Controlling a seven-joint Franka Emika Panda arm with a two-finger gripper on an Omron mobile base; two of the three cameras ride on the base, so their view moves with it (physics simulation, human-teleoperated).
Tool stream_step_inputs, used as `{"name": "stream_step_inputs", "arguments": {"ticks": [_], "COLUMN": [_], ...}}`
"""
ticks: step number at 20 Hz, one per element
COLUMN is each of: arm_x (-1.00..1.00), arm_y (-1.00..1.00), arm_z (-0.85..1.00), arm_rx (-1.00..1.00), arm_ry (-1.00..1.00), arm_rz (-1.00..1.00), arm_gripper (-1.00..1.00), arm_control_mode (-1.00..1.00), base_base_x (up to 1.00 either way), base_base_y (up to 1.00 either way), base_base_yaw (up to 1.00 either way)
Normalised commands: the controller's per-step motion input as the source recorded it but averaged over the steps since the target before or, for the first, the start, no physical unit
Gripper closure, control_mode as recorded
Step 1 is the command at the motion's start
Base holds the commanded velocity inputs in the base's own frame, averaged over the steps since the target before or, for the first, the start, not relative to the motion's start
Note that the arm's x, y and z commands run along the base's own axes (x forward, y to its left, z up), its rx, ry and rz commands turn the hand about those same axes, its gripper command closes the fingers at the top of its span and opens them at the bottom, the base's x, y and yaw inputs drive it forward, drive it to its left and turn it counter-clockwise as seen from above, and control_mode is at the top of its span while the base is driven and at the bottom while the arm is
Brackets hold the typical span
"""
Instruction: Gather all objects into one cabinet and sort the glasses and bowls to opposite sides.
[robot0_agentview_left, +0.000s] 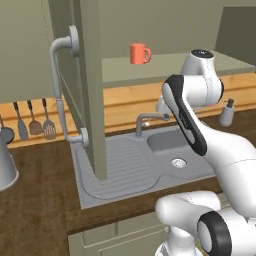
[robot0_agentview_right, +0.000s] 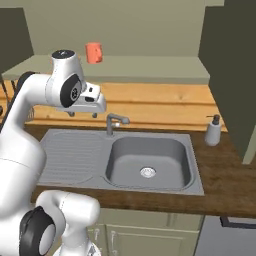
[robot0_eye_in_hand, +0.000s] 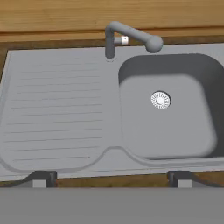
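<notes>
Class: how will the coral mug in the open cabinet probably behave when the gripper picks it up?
The mug looks rigid and small, so probably light. Its side handle may make it swing off-centre if gripped there. Standing upright on the shelf, it could tip if nudged high.

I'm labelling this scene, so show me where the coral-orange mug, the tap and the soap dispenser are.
coral-orange mug (robot0_agentview_left: 138, 53): left base view, on the middle of its body.
tap (robot0_eye_in_hand: 131, 36): hand view, on the spout's arm.
soap dispenser (robot0_agentview_right: 213, 134): right base view, on the bottle's body.
</notes>
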Motion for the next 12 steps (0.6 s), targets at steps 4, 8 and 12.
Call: {"name": "stream_step_inputs", "arguments": {"ticks": [4,8,12], "arm_x": [0.00,0.00,0.00], "arm_y": [0.00,0.00,0.00], "arm_z": [0.00,0.00,0.00], "arm_rx": [0.00,0.00,0.00], "arm_ry": [0.00,0.00,0.00], "arm_rz": [0.00,0.00,0.00], "arm_gripper": [-1.00,-1.00,-1.00], "arm_control_mode": [1.00,1.00,1.00], "base_base_x": [1.00,0.94,0.69], "base_base_y": [0.00,0.00,0.00], "base_base_yaw": [0.00,0.00,0.00]}}
